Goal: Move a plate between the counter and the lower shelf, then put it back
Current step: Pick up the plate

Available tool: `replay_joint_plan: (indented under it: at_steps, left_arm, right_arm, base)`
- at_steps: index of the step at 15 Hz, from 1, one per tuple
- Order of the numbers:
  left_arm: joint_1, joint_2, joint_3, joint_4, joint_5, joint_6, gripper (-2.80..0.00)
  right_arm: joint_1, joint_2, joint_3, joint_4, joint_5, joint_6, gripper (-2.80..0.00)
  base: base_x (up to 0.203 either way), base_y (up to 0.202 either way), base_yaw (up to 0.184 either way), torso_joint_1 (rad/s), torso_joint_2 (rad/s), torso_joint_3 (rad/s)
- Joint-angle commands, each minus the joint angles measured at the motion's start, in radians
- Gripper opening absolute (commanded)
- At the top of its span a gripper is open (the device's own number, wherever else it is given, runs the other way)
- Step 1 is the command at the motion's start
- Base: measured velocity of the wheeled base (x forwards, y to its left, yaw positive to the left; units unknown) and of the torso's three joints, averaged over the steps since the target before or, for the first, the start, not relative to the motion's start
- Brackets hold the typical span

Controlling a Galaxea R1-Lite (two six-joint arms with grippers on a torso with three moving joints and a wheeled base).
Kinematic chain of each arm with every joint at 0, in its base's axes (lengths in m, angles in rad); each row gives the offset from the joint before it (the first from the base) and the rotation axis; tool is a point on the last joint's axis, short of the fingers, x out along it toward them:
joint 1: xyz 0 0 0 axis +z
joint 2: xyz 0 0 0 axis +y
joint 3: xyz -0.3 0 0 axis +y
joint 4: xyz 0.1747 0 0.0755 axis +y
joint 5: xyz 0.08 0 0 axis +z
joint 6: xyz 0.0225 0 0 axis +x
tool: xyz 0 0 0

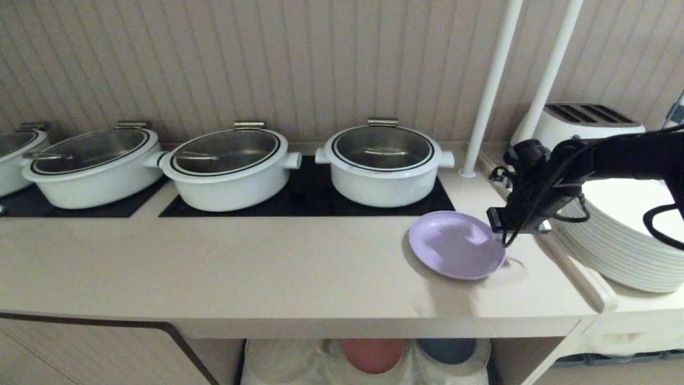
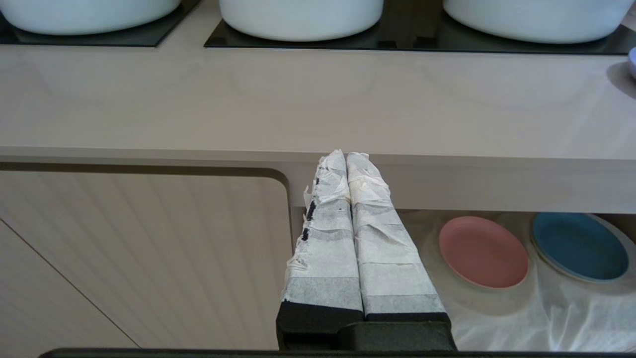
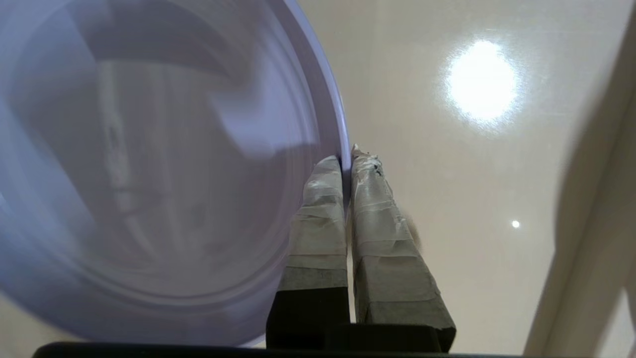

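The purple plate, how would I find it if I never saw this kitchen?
Look along the long beige counter with the white pots to its right end, in front of the last pot. The purple plate sits there, its rim pinched by the right gripper. It is the only purple plate on the counter: the pink plate and blue plate sit on the lower shelf.

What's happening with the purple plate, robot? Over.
Right gripper shut on the plate rim, plate tilted on the counter. Left gripper shut, parked below the counter edge. Nothing in the way.
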Motion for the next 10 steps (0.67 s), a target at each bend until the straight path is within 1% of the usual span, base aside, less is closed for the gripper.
replay_joint_plan:
  at_steps: [1, 5, 7, 10]
  left_arm:
    - [0.0, 0.001, 0.0, 0.0, 0.001, 0.0, -2.8]
    - [0.0, 0.001, 0.0, 0.0, 0.001, 0.0, -2.8]
    - [0.0, 0.001, 0.0, 0.0, 0.001, 0.0, -2.8]
    - [0.0, 0.001, 0.0, 0.0, 0.001, 0.0, -2.8]
  right_arm:
    - [0.001, -0.047, 0.023, -0.002, 0.008, 0.001, -2.8]
    - [0.001, -0.128, 0.122, -0.005, 0.03, 0.011, -2.8]
    - [0.002, -0.165, 0.157, -0.006, 0.057, 0.067, -2.8]
    - [0.001, -0.222, 0.229, -0.006, 0.074, 0.119, -2.8]
  base:
    - [0.0, 0.0, 0.0, 0.0, 0.0, 0.0]
    - [0.0, 0.0, 0.0, 0.0, 0.0, 0.0]
    - [0.0, 0.0, 0.0, 0.0, 0.0, 0.0]
    - [0.0, 0.0, 0.0, 0.0, 0.0, 0.0]
